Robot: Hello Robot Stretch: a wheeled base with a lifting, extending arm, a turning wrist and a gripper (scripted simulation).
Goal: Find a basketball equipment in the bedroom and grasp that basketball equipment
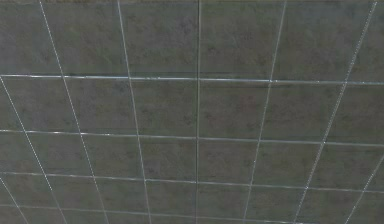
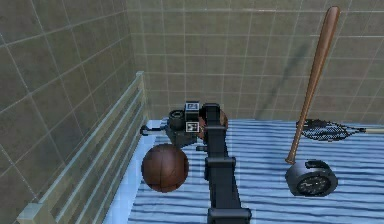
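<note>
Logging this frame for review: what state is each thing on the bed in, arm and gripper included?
Basketball: resting on the striped bed.
Bat: upright, leaning on the wall.
Racket: lying flat on the bed.
Round dark thing: standing by the bat's foot.
Arm: extended over the bed.
Gripper: beyond the basketball; cannot tell whether it holds anything.

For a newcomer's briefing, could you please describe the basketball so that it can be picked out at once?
Start at the striped blue-and-white bed against the tiled wall. Toward the arm side view's left, just left of the dark arm, lies the basketball. It is a reddish-brown ball with dark seams; the bat and racket are farther right.
</note>
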